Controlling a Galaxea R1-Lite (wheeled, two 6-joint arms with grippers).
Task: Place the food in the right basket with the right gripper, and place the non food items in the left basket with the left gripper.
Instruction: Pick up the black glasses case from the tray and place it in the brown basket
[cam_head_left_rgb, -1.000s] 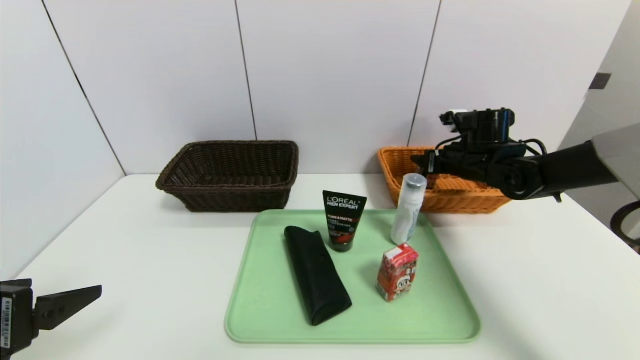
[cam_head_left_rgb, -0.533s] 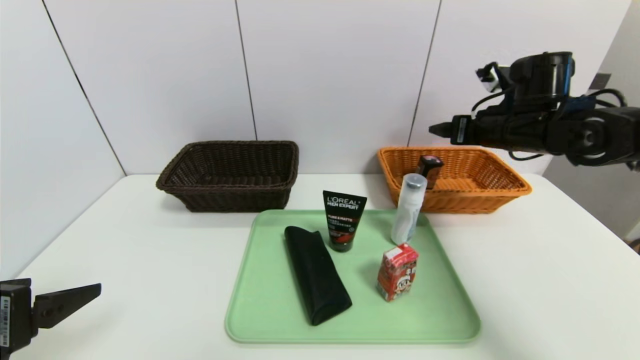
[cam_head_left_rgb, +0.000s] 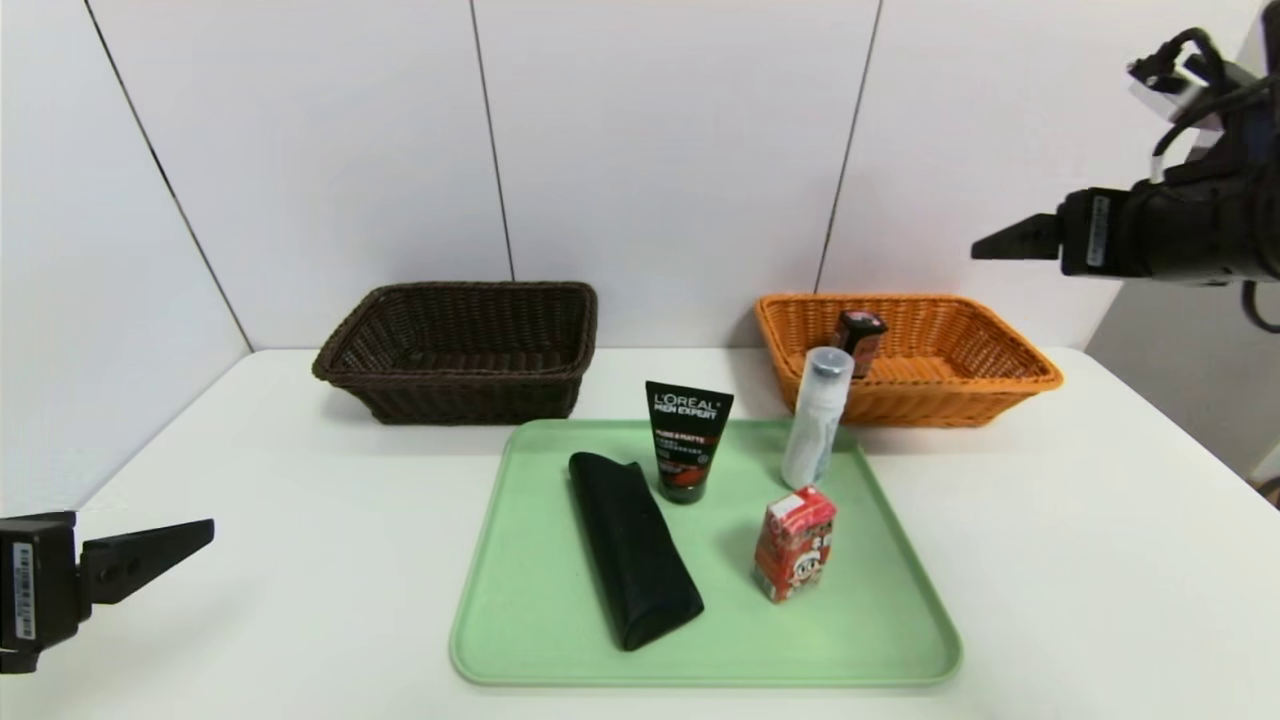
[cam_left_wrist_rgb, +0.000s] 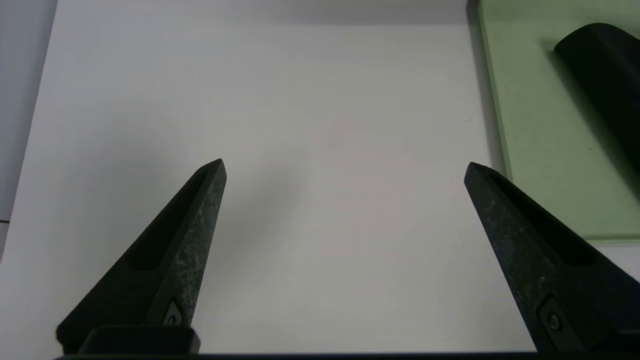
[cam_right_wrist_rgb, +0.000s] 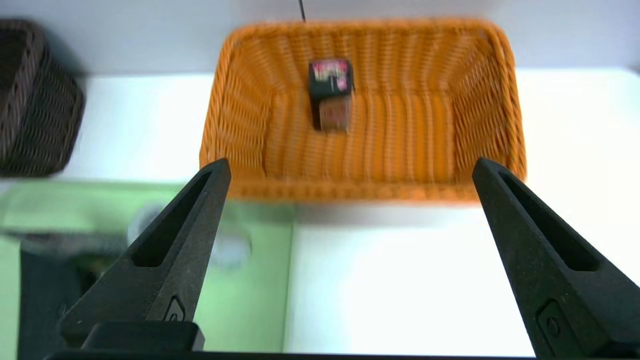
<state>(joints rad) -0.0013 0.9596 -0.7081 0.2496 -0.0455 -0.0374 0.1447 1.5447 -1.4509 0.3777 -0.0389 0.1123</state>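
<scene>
- The dark pack (cam_head_left_rgb: 859, 338) with the pink label stands inside the orange basket (cam_head_left_rgb: 1010, 352), near its back wall and toward the tray side; that piece of food looks done.
- The red carton (cam_head_left_rgb: 795, 543) is the food not yet sorted. It stands upright on the green tray (cam_head_left_rgb: 540, 640), toward the tray's right half, with the white bottle (cam_head_left_rgb: 818, 418) just behind it and the black tube (cam_head_left_rgb: 686, 440) and the long black pouch (cam_head_left_rgb: 632, 548) to its left.
- The brown basket (cam_head_left_rgb: 340, 365) shows nothing inside from the head view, so all three non-food things are yet to go.
- The right gripper (cam_right_wrist_rgb: 350, 165) hangs high above and in front of the orange basket, jaws wide apart and holding nothing.
- The likely next move for it is the carton: come down from above with a finger on each flat side, keeping clear of the bottle, which looks easy to tip.
- Grip gently; a carton dents.
- The left gripper (cam_left_wrist_rgb: 345, 165) hovers well above bare table (cam_left_wrist_rgb: 320, 100) at the tray's left, jaws wide apart and empty, with the pouch nearest to it.
</scene>
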